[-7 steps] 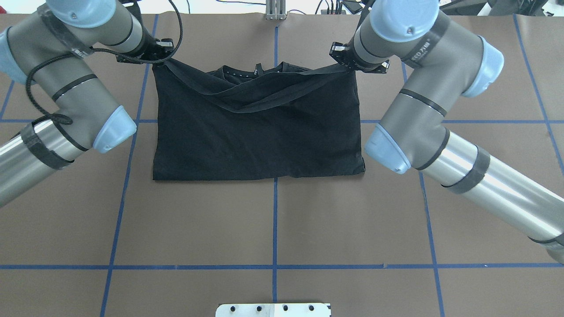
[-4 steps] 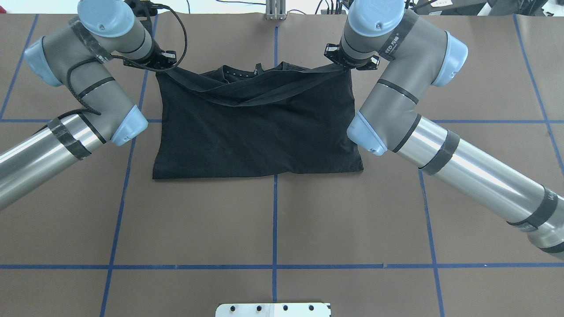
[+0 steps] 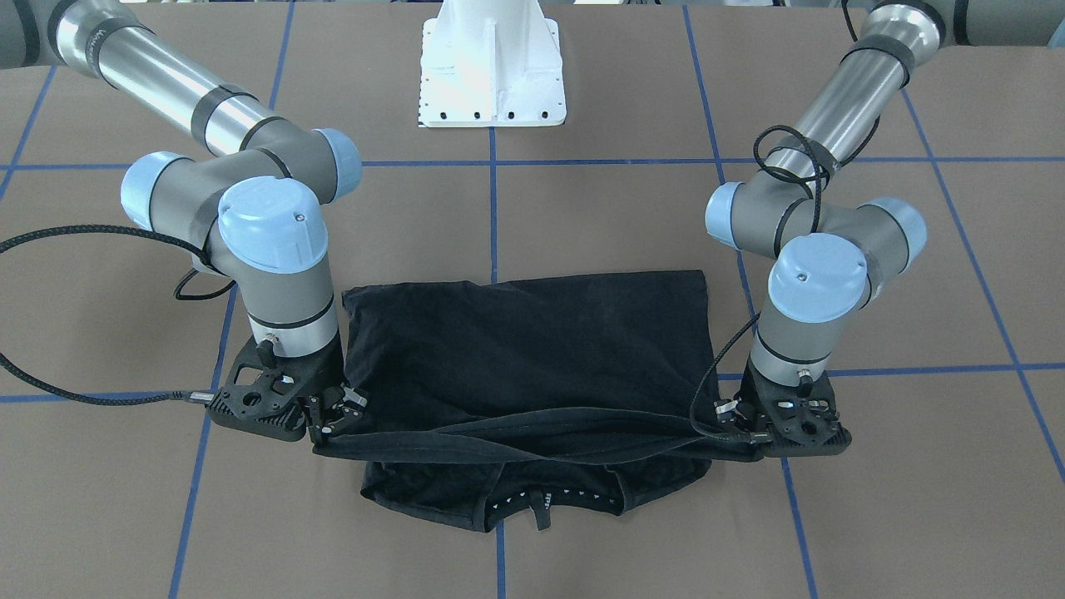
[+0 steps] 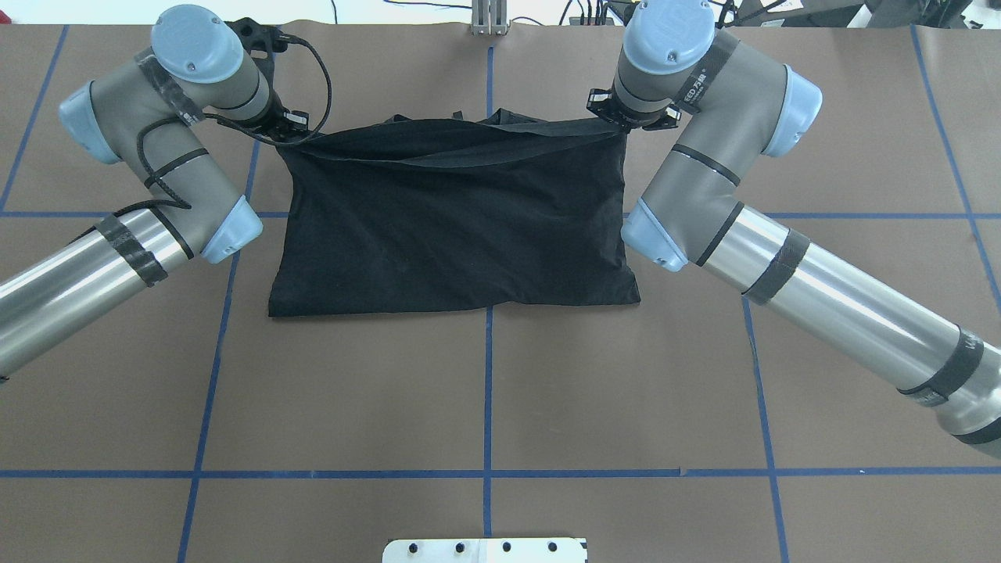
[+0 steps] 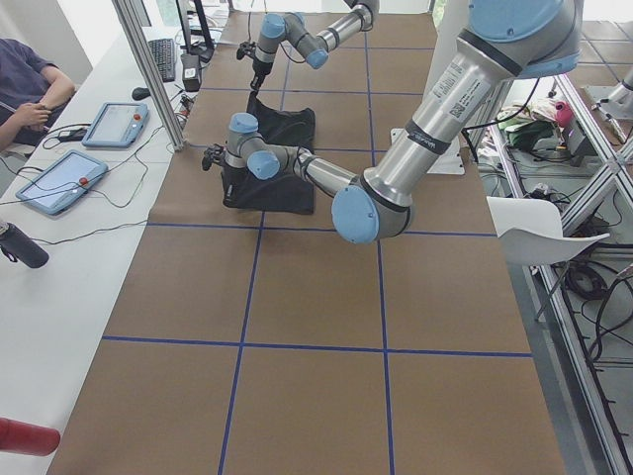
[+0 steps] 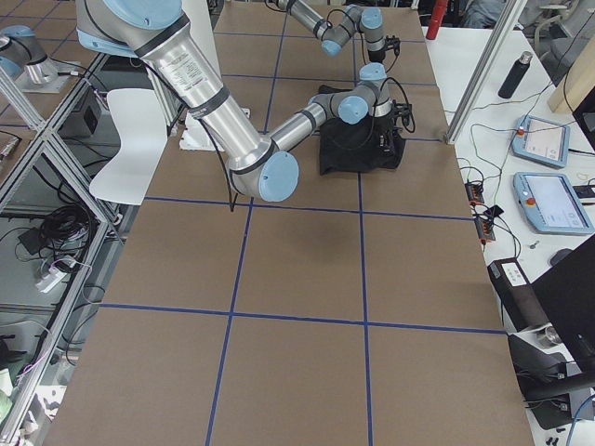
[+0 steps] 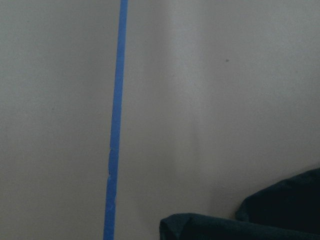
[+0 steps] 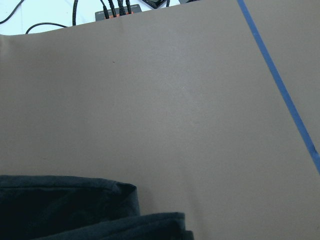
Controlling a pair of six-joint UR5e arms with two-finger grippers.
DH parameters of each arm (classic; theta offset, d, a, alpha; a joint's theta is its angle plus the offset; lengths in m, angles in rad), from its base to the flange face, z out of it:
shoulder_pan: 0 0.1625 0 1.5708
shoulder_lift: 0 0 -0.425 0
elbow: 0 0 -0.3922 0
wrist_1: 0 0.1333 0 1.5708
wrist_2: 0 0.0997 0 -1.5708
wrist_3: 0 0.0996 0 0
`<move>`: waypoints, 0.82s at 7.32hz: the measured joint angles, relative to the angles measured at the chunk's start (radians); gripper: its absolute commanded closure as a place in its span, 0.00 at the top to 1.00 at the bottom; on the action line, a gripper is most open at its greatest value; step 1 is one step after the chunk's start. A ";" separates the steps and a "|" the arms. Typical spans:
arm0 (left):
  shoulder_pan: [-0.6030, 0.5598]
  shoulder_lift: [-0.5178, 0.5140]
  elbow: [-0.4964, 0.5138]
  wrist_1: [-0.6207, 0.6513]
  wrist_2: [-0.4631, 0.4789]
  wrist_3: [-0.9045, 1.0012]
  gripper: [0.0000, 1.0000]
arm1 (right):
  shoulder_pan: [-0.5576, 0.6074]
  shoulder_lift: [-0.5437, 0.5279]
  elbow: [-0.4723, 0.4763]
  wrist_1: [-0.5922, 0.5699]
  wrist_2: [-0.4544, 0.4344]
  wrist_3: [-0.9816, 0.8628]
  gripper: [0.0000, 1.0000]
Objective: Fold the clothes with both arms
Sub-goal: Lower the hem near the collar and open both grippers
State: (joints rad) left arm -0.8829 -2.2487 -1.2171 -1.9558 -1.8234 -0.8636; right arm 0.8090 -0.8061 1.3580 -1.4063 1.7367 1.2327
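Note:
The black T-shirt lies folded on the brown table, its chest graphic hidden. In the front-facing view its hem is stretched taut between both grippers, just above the collar end. My left gripper is shut on one hem corner and shows at the right of the front-facing view. My right gripper is shut on the other corner. The wrist views show only dark cloth edges, in the left wrist view and the right wrist view, over bare table.
Blue tape lines grid the brown table. The white pedestal base stands at the robot's side. Cables and a metal post sit at the far edge. A side bench holds tablets beside a seated operator.
Both grippers have carried the hem further from the robot, but the collar still shows past the lifted layer. Both grippers have come down toward the table.

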 measured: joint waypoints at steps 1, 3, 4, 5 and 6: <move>-0.001 0.000 0.001 -0.006 -0.001 0.012 0.66 | 0.004 -0.001 -0.002 0.001 0.003 -0.014 0.07; -0.004 0.000 -0.001 -0.022 -0.007 0.019 1.00 | 0.010 -0.001 -0.003 0.001 0.010 -0.028 1.00; -0.011 0.000 -0.004 -0.045 -0.020 0.020 1.00 | 0.013 0.001 -0.003 0.001 0.017 -0.032 1.00; -0.020 0.003 -0.012 -0.063 -0.053 0.027 1.00 | 0.023 0.004 -0.003 0.000 0.044 -0.035 1.00; -0.029 0.019 -0.038 -0.070 -0.091 0.050 1.00 | 0.045 0.005 0.000 0.001 0.105 -0.057 1.00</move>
State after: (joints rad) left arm -0.9120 -2.2297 -1.2554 -2.0257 -1.9139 -0.8140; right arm 0.8540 -0.8006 1.3585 -1.4054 1.8420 1.1753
